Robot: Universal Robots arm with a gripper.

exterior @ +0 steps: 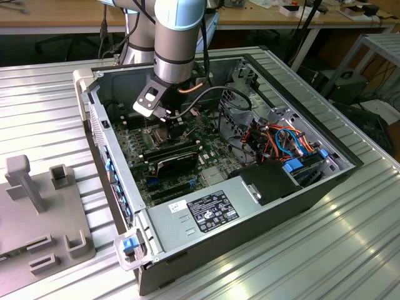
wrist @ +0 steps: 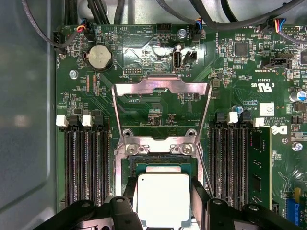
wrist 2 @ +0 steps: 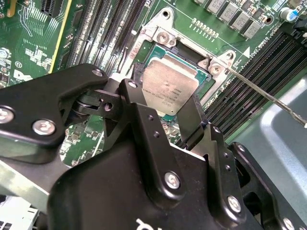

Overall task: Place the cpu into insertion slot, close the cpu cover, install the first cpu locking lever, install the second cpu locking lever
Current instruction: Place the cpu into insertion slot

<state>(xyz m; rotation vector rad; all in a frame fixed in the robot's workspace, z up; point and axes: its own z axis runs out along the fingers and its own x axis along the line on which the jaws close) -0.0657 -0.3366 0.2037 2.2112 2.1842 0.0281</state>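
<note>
Now fingers point(wrist 2: 139, 115) clenched on cpu point(wrist 2: 170, 88) at two opposite edges, chip low over slot point(wrist: 163, 160); seated or not, cannot tell. Cover point(wrist: 160, 87) lies open beyond slot. Judgement: keep chip level, corners square to frame, no sliding across pins.

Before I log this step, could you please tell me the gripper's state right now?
Gripper: jaws closed on the cpu, held over the insertion slot.
</note>
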